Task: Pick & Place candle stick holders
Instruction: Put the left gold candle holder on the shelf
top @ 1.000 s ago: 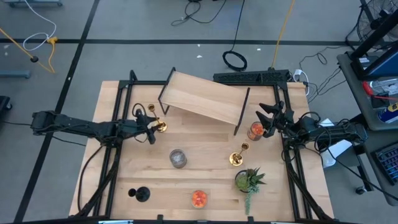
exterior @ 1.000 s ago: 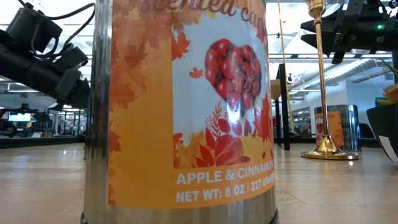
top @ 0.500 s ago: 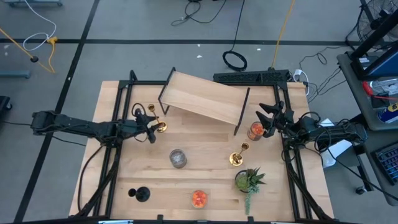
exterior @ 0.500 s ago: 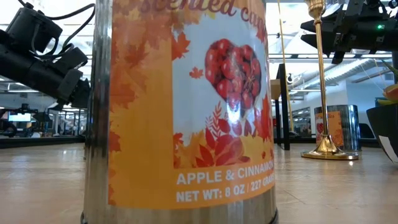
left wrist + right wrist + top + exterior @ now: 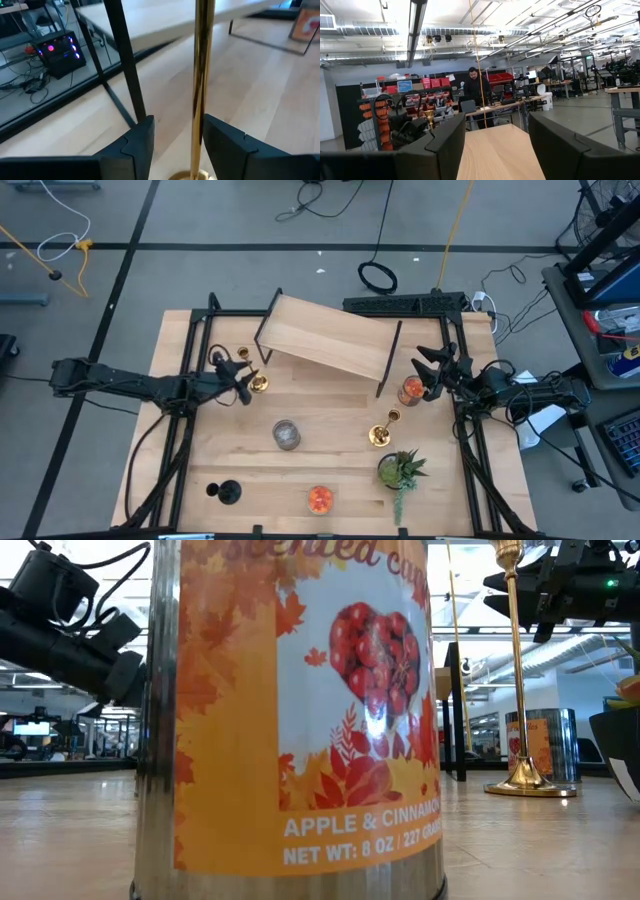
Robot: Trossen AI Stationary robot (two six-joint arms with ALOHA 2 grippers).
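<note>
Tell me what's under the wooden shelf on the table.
Under the wooden shelf, only its black legs and bare table edge show; the board covers the rest.

Left hand (image 5: 174, 137) open (low, outstretched); right hand (image 5: 496, 140) open, raised.

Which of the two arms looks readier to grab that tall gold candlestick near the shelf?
Left. The left gripper has the gold candlestick between its open fingers. The right gripper hovers by the orange candle.
</note>
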